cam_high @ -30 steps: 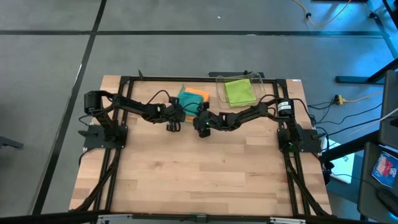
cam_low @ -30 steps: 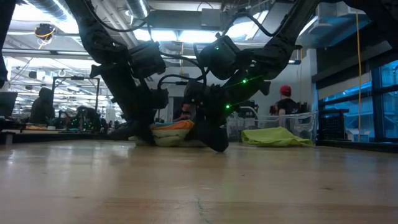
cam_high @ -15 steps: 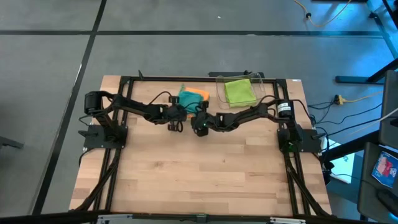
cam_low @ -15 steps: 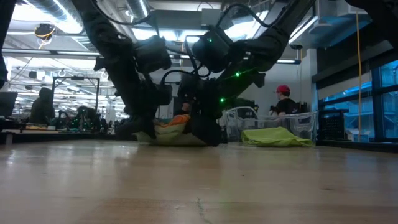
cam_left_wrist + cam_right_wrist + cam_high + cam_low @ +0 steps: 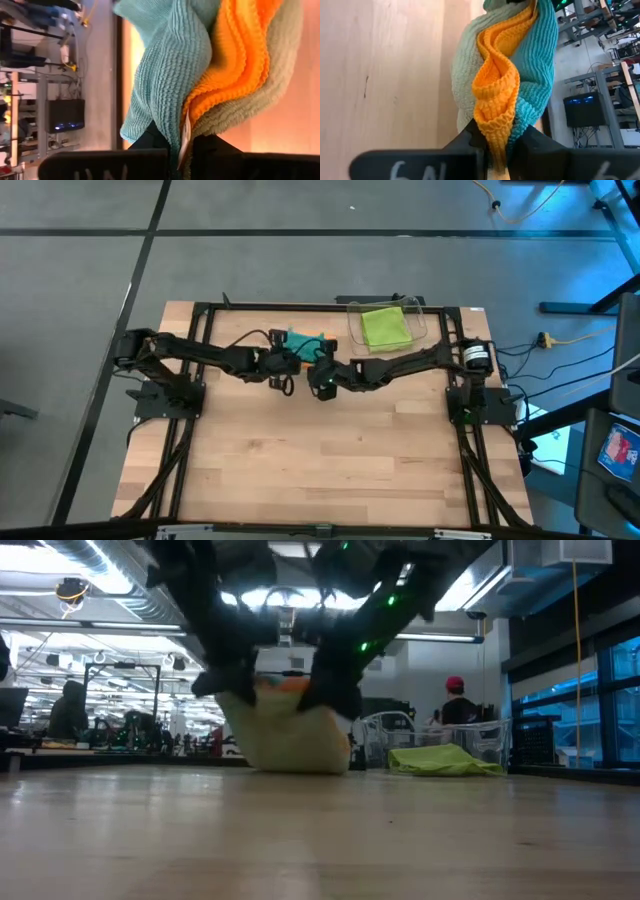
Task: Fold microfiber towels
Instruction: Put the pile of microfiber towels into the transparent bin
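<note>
Only a lime green towel [image 5: 385, 327] in the clear bin [image 5: 418, 308]; both grippers pinching the stacked towels [image 5: 290, 730]

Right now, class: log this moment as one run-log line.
left hand: shut on towel stack | right hand: shut on towel stack | stack: lifted | lime towel: in bin

Teal towel [image 5: 165, 75], orange towel [image 5: 235, 55] and sage towel [image 5: 272, 75] pinched in left end effector [image 5: 184, 150].

No legible txt, labels or nos. except handwritten marks on the gripper fingers.
</note>
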Robot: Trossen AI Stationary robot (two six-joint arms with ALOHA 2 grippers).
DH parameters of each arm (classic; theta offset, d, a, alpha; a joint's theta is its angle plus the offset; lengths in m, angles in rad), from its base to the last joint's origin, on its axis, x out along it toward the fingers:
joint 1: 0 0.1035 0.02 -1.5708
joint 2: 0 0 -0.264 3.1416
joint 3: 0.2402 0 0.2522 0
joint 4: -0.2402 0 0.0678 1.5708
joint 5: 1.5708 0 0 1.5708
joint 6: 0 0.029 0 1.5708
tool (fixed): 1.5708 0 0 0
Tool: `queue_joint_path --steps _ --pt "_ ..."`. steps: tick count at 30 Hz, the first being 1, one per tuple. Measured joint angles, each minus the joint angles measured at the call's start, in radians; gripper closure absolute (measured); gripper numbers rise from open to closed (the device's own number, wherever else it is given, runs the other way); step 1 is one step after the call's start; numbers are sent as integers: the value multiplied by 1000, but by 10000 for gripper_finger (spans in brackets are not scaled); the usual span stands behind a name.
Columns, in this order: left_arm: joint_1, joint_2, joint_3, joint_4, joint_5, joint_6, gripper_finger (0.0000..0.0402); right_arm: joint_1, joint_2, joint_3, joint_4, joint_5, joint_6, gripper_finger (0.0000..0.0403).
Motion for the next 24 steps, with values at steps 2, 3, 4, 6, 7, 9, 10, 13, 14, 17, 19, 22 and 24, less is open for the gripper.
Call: queue_joint_path --steps 2,3,4,6,7,9,10,13,14,17,19,22,24 --pt "0 -22 32 -37 0 3 393 0 -43 0 -35 1 0 367" --pt "2 -28 55 -57 -2 5 393 -1 -61 0 -40 1 1 367" --pt "2 -30 81 -66 -5 8 393 -1 -86 0 -57 2 0 367" --pt "2 -32 133 -98 -6 31 393 -1 -135 -1 -81 10 -1 367" --pt "2 -32 163 -112 -6 45 393 -1 -160 -1 -98 10 -1 367" --pt "2 -32 218 -124 -5 77 393 -1 -211 -1 -139 10 1 367" --pt "2 -32 245 -129 -6 92 393 -1 -233 -1 -153 16 2 367" --pt "10 -32 329 -145 -3 139 393 -2 -303 -1 -201 46 2 367" --pt "15 -32 361 -150 7 151 393 -2 -327 0 -217 51 1 367" --pt "38 -27 449 -150 63 180 393 -5 -387 0 -251 54 -1 367" --pt "52 -20 495 -154 92 198 393 -12 -427 0 -281 67 -4 367" --pt "71 7 555 -144 124 219 393 -34 -473 1 -325 88 -5 367" --pt "81 37 591 -146 152 223 393 -54 -494 1 -346 89 -5 367"
